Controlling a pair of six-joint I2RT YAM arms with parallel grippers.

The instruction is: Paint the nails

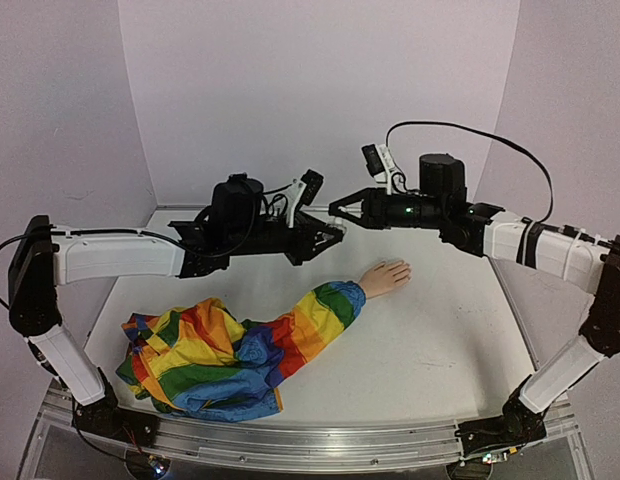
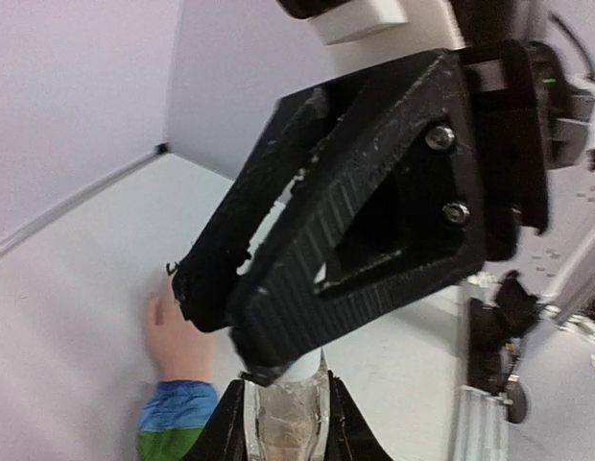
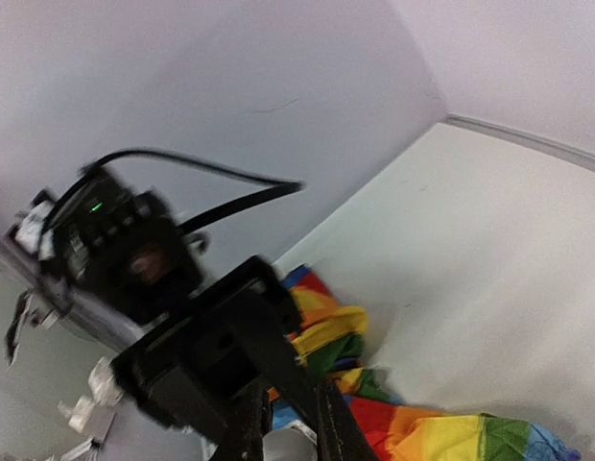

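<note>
In the top view the two arms meet above the middle of the white desk [image 1: 440, 340]. The left gripper [image 1: 334, 236] reaches in from 9 o'clock and the right gripper [image 1: 337, 212] from 3 o'clock, tip to tip and touching.

The left wrist view shows the left gripper clamped around a small clear bottle [image 2: 286, 427], one finger on each side of its body. The bottle's white cap [image 2: 307, 370] stands up from between them. The right gripper comes down from 1 o'clock in that view, with its jaws drawn narrow on the cap and its black fingertips covering the cap's top.

The pale peach mannequin hand [image 1: 387, 277] lies flat on the desk at about 4 o'clock from the joined grippers, below them and apart from both. Its fingers point toward 2 o'clock. The nails [image 1: 404, 268] sit at those fingertips and are too small to make out.

From the wrist a rainbow-striped sleeve [image 1: 310, 315] runs toward 8 o'clock and ends in a crumpled heap of the same fabric near the left arm's base. In the left wrist view the hand sits at 9 o'clock of the bottle, with the sleeve's blue and green cuff just beneath it.
</note>
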